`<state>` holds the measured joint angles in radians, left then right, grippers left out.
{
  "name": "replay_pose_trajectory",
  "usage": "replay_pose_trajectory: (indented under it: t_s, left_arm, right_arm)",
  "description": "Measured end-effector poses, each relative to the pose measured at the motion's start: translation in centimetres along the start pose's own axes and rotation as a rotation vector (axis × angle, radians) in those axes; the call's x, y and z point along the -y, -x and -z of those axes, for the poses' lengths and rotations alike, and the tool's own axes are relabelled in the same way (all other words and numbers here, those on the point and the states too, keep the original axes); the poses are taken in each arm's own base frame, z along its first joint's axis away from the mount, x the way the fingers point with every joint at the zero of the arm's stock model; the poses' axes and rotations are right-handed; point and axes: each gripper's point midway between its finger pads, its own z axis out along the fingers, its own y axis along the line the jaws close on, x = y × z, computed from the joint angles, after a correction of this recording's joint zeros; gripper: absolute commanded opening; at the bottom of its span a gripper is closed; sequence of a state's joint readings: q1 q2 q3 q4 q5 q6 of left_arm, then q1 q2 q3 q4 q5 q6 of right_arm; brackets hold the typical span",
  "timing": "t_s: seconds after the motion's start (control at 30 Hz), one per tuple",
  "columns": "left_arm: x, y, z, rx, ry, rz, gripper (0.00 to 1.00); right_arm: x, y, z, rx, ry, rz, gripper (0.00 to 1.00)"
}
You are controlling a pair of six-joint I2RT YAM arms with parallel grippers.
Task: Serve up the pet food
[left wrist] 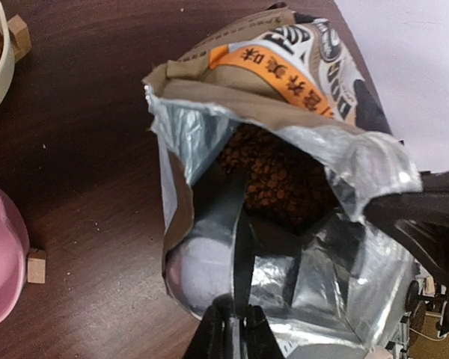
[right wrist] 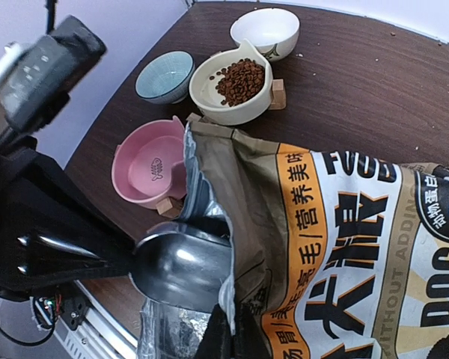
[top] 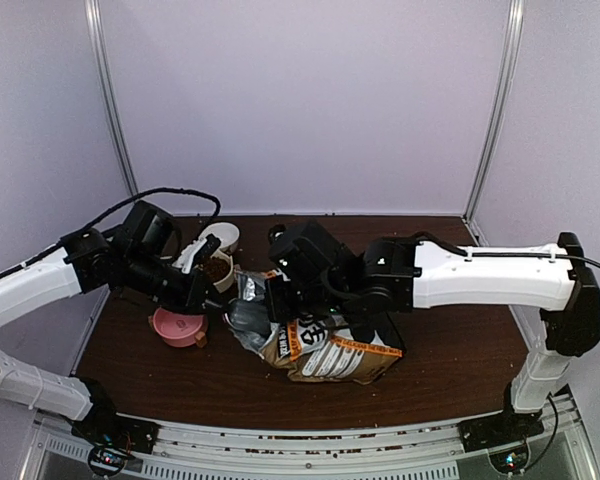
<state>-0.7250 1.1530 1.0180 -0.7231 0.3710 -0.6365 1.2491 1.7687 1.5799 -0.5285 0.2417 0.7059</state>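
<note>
The pet food shows as brown kibble (left wrist: 277, 176) deep inside the open foil bag (left wrist: 284, 75), and more kibble (right wrist: 242, 81) lies in a cream bowl (right wrist: 202, 93). My left gripper (left wrist: 236, 318) is shut on the thin handle of a metal scoop (left wrist: 202, 269), whose bowl sits in the bag's mouth, short of the kibble. My right gripper (right wrist: 230, 325) is shut on the torn edge of the bag (right wrist: 344, 247), holding the mouth open. In the top view the bag (top: 330, 350) lies mid-table with both my grippers at its left end.
A pink bowl (right wrist: 127, 176) stands just left of the bag's mouth, under the left arm. Behind it are the cream bowl (top: 223, 283), a blue bowl (right wrist: 165, 75) and a white bowl (right wrist: 266, 30). Small wooden handles stick out from the pink and cream bowls.
</note>
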Motion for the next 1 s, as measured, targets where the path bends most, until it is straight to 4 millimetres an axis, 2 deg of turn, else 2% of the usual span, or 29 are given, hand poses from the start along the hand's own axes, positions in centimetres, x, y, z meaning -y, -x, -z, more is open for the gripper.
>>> replay_pose_trajectory:
  t_s: [0.13, 0.23, 0.33, 0.43, 0.57, 0.67, 0.73, 0.9, 1.0]
  left_arm:
    - [-2.0, -1.3, -3.6, -0.008, 0.065, 0.055, 0.00]
    - [-3.0, -1.7, -7.2, -0.014, 0.079, 0.096, 0.00]
    - [-2.7, -1.2, -10.1, -0.013, 0.068, 0.101, 0.00]
    - [-1.8, 0.0, -11.9, -0.006, 0.045, 0.098, 0.00]
    - [-0.1, 1.2, -14.3, 0.013, -0.050, 0.078, 0.00]
    - [1.8, 1.9, -15.2, 0.026, -0.131, 0.048, 0.00]
    - [2.9, 2.2, -15.0, 0.035, -0.182, 0.031, 0.00]
    - [4.9, 3.2, -13.9, 0.059, -0.260, 0.017, 0.00]
    - [5.9, 4.0, -12.6, 0.078, -0.304, 0.033, 0.00]
  right_arm:
    - [-0.8, -0.6, -0.8, -0.002, -0.046, 0.036, 0.00]
    - [-0.7, -1.2, -0.7, -0.009, -0.067, 0.056, 0.00]
    - [-0.2, -1.1, -0.6, -0.005, -0.091, 0.058, 0.00]
    - [0.8, -1.0, -0.3, 0.003, -0.135, 0.069, 0.00]
    - [3.6, -0.7, 1.0, 0.006, -0.189, 0.059, 0.00]
    - [5.6, -0.5, 2.4, 0.009, -0.201, 0.027, 0.00]
    - [6.4, -0.4, 3.3, 0.010, -0.199, 0.008, 0.00]
    - [7.8, 0.2, 5.0, 0.031, -0.196, -0.043, 0.00]
    - [8.5, 0.3, 5.6, 0.042, -0.196, -0.061, 0.00]
